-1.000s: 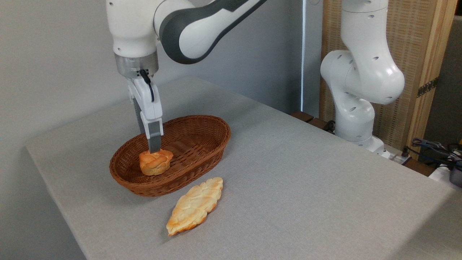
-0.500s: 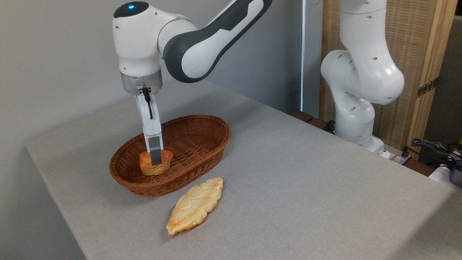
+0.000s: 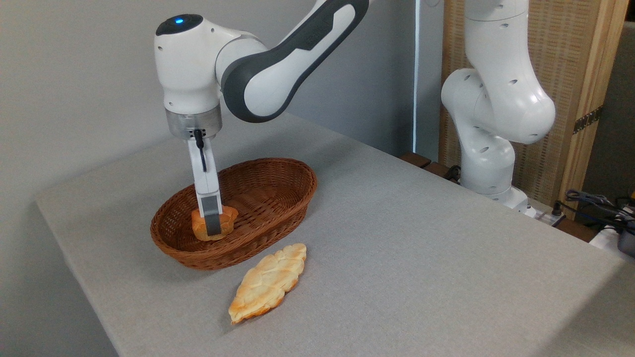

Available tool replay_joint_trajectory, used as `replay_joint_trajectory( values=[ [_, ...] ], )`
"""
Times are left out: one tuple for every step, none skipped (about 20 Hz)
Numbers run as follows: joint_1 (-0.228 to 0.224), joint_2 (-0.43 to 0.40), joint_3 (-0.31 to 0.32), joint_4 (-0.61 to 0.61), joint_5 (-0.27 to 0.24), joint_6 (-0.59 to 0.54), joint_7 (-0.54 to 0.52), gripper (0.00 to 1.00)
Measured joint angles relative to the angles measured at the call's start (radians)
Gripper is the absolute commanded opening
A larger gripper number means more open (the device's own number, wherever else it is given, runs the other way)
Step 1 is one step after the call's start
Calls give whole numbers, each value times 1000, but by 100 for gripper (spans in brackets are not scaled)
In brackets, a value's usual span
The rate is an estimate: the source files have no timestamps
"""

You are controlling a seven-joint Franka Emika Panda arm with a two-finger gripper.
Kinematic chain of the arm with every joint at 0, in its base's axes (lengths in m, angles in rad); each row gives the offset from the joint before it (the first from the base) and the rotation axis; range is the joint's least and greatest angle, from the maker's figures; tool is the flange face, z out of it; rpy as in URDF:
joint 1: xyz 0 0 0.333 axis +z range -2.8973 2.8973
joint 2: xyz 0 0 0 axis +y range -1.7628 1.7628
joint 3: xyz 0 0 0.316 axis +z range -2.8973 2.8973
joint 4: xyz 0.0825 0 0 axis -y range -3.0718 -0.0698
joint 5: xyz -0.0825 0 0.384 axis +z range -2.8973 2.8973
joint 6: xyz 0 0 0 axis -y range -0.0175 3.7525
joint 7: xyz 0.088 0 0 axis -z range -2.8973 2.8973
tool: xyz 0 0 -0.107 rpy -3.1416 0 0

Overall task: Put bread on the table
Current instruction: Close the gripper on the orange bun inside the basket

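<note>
Now hand [image 3: 212, 229] straddling bread [image 3: 225, 222] inside basket [image 3: 278, 198].

I have one fixed view to work from, set above the desk [image 3: 397, 258] and off its near corner, looking down at a slant across the grey cloth toward the far wall. It sits at middle range: the desk fills the lower two thirds of the frame, its far edge running from the left side up toward the centre, and its near right part is cut by the frame. The arm's base [image 3: 496, 148] stands at the upper right, cropped at the top, and the wicker basket [image 3: 278, 198] lies left of centre, wholly in view.
</note>
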Motion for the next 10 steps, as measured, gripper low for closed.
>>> replay_joint_trajectory(
  values=[
    [-1, 2, 0, 0, 2, 0, 0, 75],
    [-1, 3, -1, 0, 6, 0, 0, 61],
    [-2, 3, -1, 0, 8, 0, 0, 51],
    [-2, 3, -1, 0, 8, 0, 0, 47],
    [-2, 3, -1, -1, 9, 0, 0, 45],
    [-2, 3, -1, -1, 10, 0, 0, 43],
    [-2, 3, -1, -1, 10, 0, 0, 43],
    [-2, 3, -3, -1, 10, 0, 0, 43],
    [-3, 3, -4, -1, 10, 0, 0, 43],
    [-3, 3, -5, -1, 10, 0, 0, 43]
  ],
)
